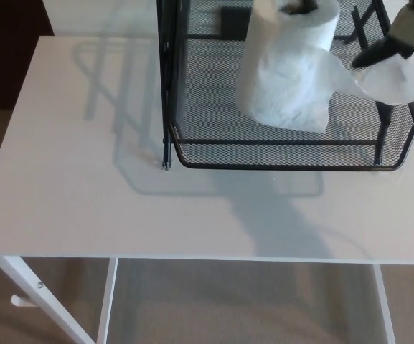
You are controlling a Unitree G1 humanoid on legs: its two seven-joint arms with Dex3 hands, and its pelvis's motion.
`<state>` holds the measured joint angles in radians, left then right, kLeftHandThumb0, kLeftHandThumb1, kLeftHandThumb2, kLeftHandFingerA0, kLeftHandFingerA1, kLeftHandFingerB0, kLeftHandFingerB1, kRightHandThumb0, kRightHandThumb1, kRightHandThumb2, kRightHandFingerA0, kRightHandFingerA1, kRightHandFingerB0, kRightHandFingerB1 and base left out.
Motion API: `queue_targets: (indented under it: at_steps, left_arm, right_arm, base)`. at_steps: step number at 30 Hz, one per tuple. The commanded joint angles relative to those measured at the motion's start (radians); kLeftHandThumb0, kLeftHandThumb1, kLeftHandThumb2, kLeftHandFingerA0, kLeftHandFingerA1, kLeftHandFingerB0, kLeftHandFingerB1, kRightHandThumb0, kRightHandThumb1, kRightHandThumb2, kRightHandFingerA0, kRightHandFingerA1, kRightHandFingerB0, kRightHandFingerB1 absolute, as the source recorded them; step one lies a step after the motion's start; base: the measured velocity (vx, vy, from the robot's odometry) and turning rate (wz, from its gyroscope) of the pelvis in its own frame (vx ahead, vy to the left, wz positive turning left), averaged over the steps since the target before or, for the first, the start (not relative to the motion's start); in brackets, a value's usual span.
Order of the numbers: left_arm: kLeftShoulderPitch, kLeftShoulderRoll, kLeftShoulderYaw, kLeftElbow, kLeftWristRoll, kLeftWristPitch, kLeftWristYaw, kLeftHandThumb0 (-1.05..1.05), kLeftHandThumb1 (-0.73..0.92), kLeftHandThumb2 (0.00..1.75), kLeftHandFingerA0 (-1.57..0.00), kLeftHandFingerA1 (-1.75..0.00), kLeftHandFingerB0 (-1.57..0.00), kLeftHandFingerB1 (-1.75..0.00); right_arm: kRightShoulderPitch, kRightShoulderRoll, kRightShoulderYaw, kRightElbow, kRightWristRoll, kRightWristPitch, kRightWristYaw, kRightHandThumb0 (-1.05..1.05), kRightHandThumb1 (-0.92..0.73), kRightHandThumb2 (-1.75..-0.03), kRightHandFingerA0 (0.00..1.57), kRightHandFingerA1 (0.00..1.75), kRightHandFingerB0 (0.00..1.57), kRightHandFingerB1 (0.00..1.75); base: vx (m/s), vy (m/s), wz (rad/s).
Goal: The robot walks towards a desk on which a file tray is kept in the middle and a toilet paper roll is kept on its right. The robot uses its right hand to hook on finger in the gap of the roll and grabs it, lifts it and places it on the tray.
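Note:
A white toilet paper roll point(289, 64) stands upright inside the black mesh file tray point(285, 154), toward its middle. A loose sheet point(397, 79) trails from the roll to the right, over the tray's right side. My right hand point(389, 46) shows only partly at the top right corner, just above that loose sheet and with a finger in the hole at the roll's top. Whether it touches the sheet is unclear. The top of the roll and the back of the tray are cut off by the picture's edge. My left hand does not show.
The tray sits at the back of a white desk point(120, 208), whose front edge runs across the lower picture. White desk legs point(27, 287) and beige carpet point(242, 301) lie below. A dark area borders the desk's far left.

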<state>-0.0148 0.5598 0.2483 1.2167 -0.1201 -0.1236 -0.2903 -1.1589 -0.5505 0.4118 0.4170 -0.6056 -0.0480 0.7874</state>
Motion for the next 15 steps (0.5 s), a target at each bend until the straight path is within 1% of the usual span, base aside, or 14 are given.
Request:
queue_targets:
  at_steps: [1, 2, 3, 4, 5, 6, 7, 8, 9, 11, 12, 13, 14, 15]
  left_arm:
    - [0.012, 0.022, 0.001, -0.003, 0.013, -0.004, 0.003, -0.95, 0.84, 0.66, -0.50, -0.81, -0.30, -0.66]
    - [0.015, 0.022, 0.001, -0.006, 0.014, -0.009, 0.001, -0.95, 0.84, 0.66, -0.50, -0.81, -0.30, -0.66]
    - [0.016, 0.023, -0.002, -0.001, 0.019, -0.015, 0.008, -0.94, 0.85, 0.66, -0.51, -0.82, -0.31, -0.66]
    - [0.018, 0.023, -0.001, -0.007, 0.015, -0.013, 0.000, -0.93, 0.85, 0.66, -0.51, -0.83, -0.31, -0.66]
    - [0.021, 0.025, -0.006, -0.010, 0.021, -0.018, -0.001, -0.94, 0.86, 0.66, -0.50, -0.82, -0.31, -0.66]
    - [0.020, 0.024, -0.002, -0.008, 0.016, -0.018, -0.005, -0.94, 0.85, 0.66, -0.51, -0.83, -0.30, -0.66]
    - [0.021, 0.022, -0.001, -0.009, 0.014, -0.015, -0.007, -0.94, 0.85, 0.66, -0.50, -0.82, -0.30, -0.66]
    - [0.027, 0.022, -0.001, -0.009, 0.013, -0.016, -0.007, -0.94, 0.85, 0.66, -0.50, -0.82, -0.30, -0.66]
    - [0.026, 0.022, 0.001, -0.006, 0.012, -0.012, -0.007, -0.93, 0.85, 0.66, -0.49, -0.81, -0.30, -0.66]
    - [0.027, 0.023, 0.000, -0.004, 0.014, -0.007, -0.003, -0.93, 0.85, 0.66, -0.49, -0.82, -0.30, -0.66]
    - [0.032, 0.022, -0.001, -0.004, 0.015, -0.016, 0.000, -0.94, 0.84, 0.66, -0.50, -0.83, -0.32, -0.67]
    - [0.031, 0.022, 0.002, -0.004, 0.012, -0.011, 0.001, -0.92, 0.85, 0.66, -0.51, -0.82, -0.32, -0.66]
    - [0.032, 0.022, 0.000, -0.002, 0.015, -0.017, 0.002, -0.92, 0.85, 0.66, -0.51, -0.83, -0.31, -0.67]
    - [0.034, 0.023, -0.002, -0.006, 0.017, -0.019, 0.002, -0.90, 0.87, 0.66, -0.50, -0.81, -0.31, -0.66]
  right_arm:
    - [-0.075, -0.049, -0.065, -0.063, 0.082, 0.084, 0.161, -0.71, -0.42, -0.81, 0.00, 0.23, 0.03, 0.31]
    - [-0.078, -0.055, -0.079, -0.078, 0.092, 0.096, 0.170, -0.71, -0.42, -0.81, 0.00, 0.23, 0.03, 0.31]
    - [-0.082, -0.055, -0.109, -0.085, 0.124, 0.103, 0.171, -0.69, -0.40, -0.80, 0.00, 0.27, 0.06, 0.31]
    - [-0.091, -0.060, -0.135, -0.085, 0.153, 0.097, 0.177, -0.63, -0.55, -0.60, 0.01, 0.32, 0.06, 0.29]
    - [-0.113, -0.076, -0.171, -0.110, 0.180, 0.122, 0.201, -0.73, -0.45, -0.78, 0.05, 0.29, 0.05, 0.32]
    - [-0.125, -0.083, -0.196, -0.112, 0.209, 0.126, 0.216, -0.73, -0.42, -0.81, 0.06, 0.26, 0.04, 0.28]
    - [-0.133, -0.089, -0.219, -0.121, 0.224, 0.139, 0.219, -0.69, -0.40, -0.82, 0.07, 0.34, 0.00, 0.33]
    - [-0.130, -0.087, -0.222, -0.124, 0.226, 0.142, 0.221, -0.69, -0.40, -0.82, 0.07, 0.34, 0.00, 0.33]
    - [-0.137, -0.091, -0.241, -0.137, 0.231, 0.176, 0.226, -0.72, -0.41, -0.79, 0.02, 0.37, 0.02, 0.35]
    - [-0.150, -0.108, -0.274, -0.147, 0.250, 0.200, 0.241, -0.70, -0.40, -0.81, 0.04, 0.36, 0.01, 0.36]
    - [-0.180, -0.146, -0.323, -0.144, 0.275, 0.247, 0.260, -0.65, -0.37, -0.81, 0.00, 0.33, 0.05, 0.38]
    - [-0.189, -0.168, -0.347, -0.146, 0.270, 0.277, 0.251, -0.65, -0.37, -0.77, 0.01, 0.45, 0.01, 0.36]
    - [-0.206, -0.230, -0.391, -0.140, 0.271, 0.310, 0.258, -0.65, -0.38, -0.81, 0.00, 0.39, 0.00, 0.31]
    - [-0.210, -0.272, -0.418, -0.136, 0.269, 0.316, 0.258, -0.67, -0.40, -0.83, 0.05, 0.40, 0.00, 0.32]
  base:
    - [0.00, 0.000, 0.00]
    - [0.00, 0.000, 0.00]
    - [0.00, 0.000, 0.00]
    - [0.00, 0.000, 0.00]
    - [0.00, 0.000, 0.00]
    - [0.00, 0.000, 0.00]
    - [0.00, 0.000, 0.00]
    - [0.00, 0.000, 0.00]
    - [0.00, 0.000, 0.00]
    - [0.00, 0.000, 0.00]
    - [0.00, 0.000, 0.00]
    - [0.00, 0.000, 0.00]
    - [0.00, 0.000, 0.00]
    - [0.00, 0.000, 0.00]
